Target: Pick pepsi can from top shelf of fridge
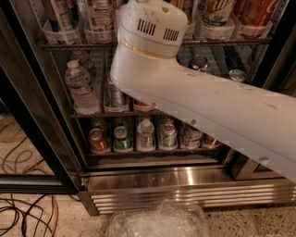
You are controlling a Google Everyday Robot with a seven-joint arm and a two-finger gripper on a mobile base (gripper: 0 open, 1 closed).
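Note:
The fridge (152, 178) stands open in front of me. Its top shelf (74, 46), a grey wire rack, runs across the upper part of the view with clear cup holders (56, 33) along its front. White cans sit in the left holders, and a green-and-white can (215, 11) and a red can (252, 14) sit at the right. My thick white arm (194, 97) crosses from the right edge to the upper middle and covers the middle of that shelf. The pepsi can is hidden or out of view. The gripper is past the arm's end, out of sight.
A water bottle (81, 88) stands on the middle rack. A red can (98, 140), a green can (122, 139) and more cans line the bottom rack. The black door frame (32, 125) angles down the left. Cables (23, 213) and a clear plastic bag (157, 222) lie on the floor.

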